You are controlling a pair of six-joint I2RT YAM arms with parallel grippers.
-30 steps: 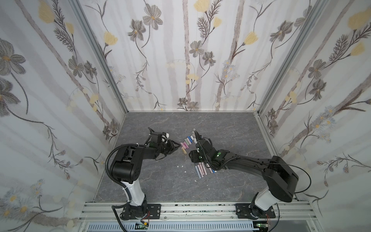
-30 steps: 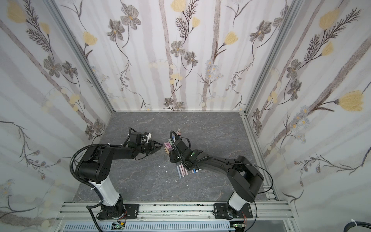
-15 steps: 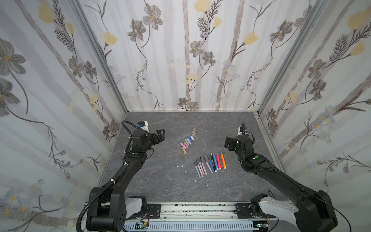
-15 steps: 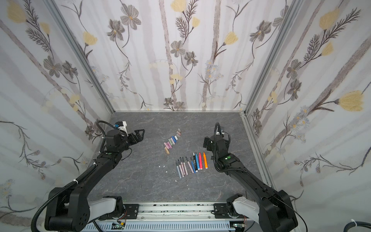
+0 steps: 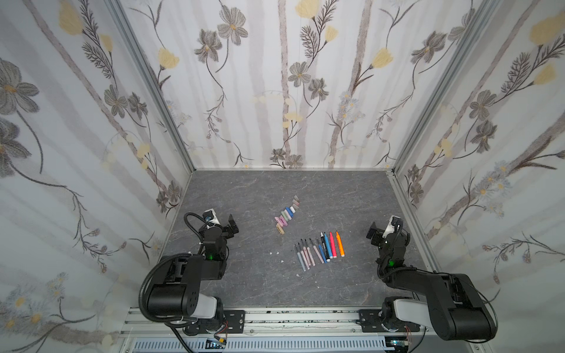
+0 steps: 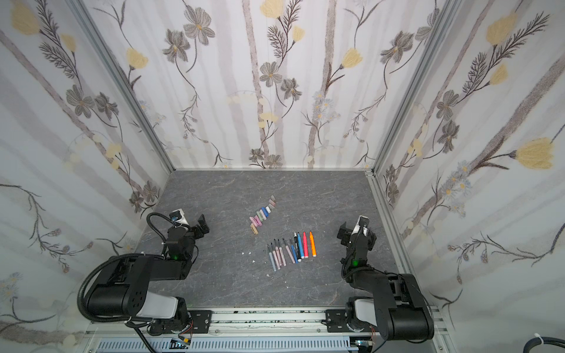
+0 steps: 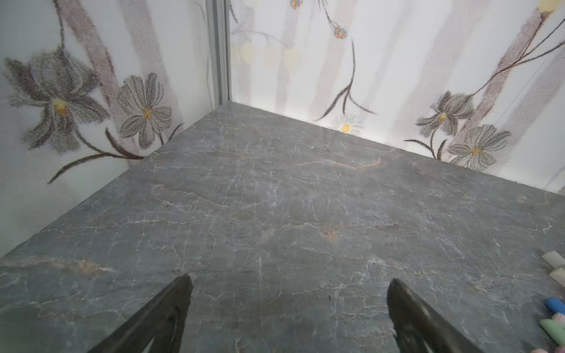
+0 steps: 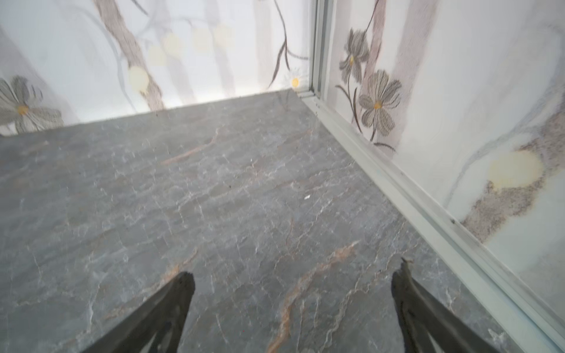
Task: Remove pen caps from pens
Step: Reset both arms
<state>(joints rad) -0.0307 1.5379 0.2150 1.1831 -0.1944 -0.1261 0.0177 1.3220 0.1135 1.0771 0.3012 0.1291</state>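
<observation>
Left arm: is crouching low at the left side, left gripper (image 7: pixel 289 284) gaping wide, gripping nothing.
Right arm: is crouching likewise at the right, right gripper (image 8: pixel 293 275) gaping wide, bare.
Pens (image 5: pixel 318 249): are lying side by side mid table (image 5: pixel 260 198), uncapped tips pointing toward the back wall.
Caps (image 5: pixel 286 215): are lying in a slanted pastel row just behind the pens.

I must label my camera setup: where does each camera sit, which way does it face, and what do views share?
Top views: high above the robot's side, looking down at the table, pens and caps; left arm and right arm show.
Left wrist: on the left arm, facing the far left corner; open left gripper shows.
Right wrist: on the right arm, facing the far right corner; open right gripper shows.
Shared: caps, in left wrist and top views.
</observation>
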